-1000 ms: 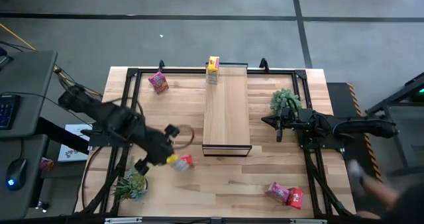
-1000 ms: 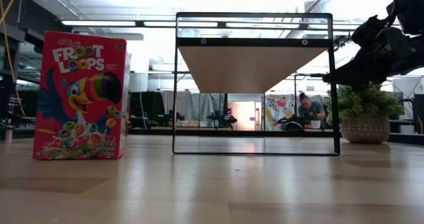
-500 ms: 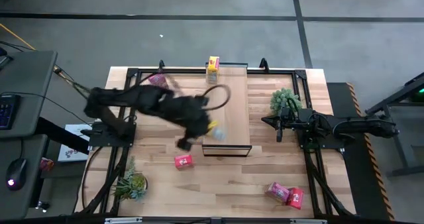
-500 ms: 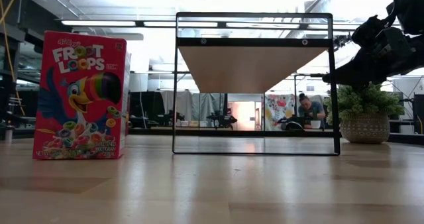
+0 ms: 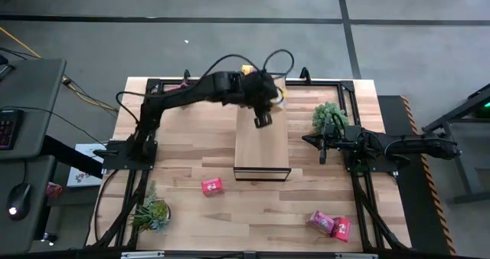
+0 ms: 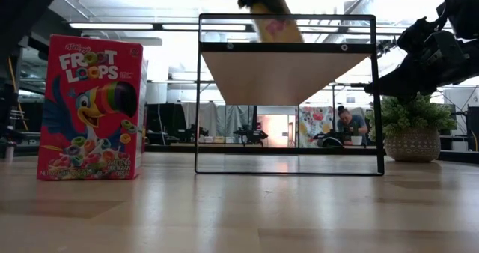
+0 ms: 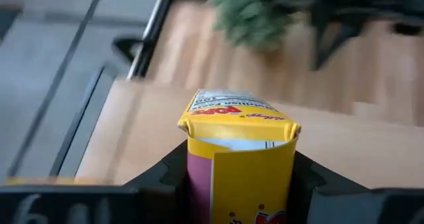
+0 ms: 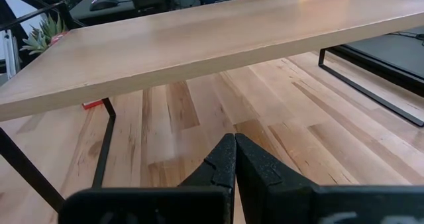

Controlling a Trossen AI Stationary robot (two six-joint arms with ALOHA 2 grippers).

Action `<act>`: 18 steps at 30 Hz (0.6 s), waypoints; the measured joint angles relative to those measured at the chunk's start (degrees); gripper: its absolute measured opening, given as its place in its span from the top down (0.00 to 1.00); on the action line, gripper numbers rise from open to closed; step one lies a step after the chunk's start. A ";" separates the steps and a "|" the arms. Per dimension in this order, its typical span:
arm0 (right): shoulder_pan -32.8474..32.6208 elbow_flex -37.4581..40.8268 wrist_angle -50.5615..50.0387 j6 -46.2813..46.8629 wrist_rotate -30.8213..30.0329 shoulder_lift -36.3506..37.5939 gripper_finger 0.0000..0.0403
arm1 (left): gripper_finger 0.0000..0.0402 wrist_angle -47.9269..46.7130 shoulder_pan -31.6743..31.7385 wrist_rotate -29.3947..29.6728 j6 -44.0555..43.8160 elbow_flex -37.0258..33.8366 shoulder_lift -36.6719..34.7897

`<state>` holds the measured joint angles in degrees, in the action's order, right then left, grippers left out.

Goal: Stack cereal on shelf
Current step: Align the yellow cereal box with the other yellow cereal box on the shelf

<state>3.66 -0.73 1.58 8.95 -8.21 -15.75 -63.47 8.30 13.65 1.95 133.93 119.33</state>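
Wooden table [image 5: 191, 148] with grey floor all round. Long shelf [image 5: 262, 140] across the middle, running near to far.

Left claw [image 7: 240, 184] up over the far end of the shelf, pinching a yellow box [image 7: 242, 128] between its two fingers. Held about half way shut, tight on the sides of the box. Seen from the low view, hangs just above the shelf top and leans a bit to one side, not yet set down.

Another yellow box [image 5: 246, 70] already stands at the far edge of the shelf, a little left of the claw. Red box [image 5: 212, 186] waits on the table near the shelf's near left corner. Two more boxes [image 5: 329, 224] lie at the near right.

Right claw [image 5: 323, 148] rests at the right of the shelf by a plant [image 5: 329, 117], shut tight and holding nothing.

To do this step well: first tip the box up straight. Then come down slowly, close to the other yellow one. Keep away from the shelf edge. Let go only when the bottom sits flat, then lift straight up so nothing gets knocked over.
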 joint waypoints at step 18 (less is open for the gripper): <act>0.00 0.00 0.00 0.00 0.00 0.00 1.00 | 0.67 -0.08 10.84 -7.85 -20.83 -0.07 0.17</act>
<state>3.66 -0.73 1.58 8.95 -8.21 -15.75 -63.55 19.14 5.80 -18.88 133.86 119.50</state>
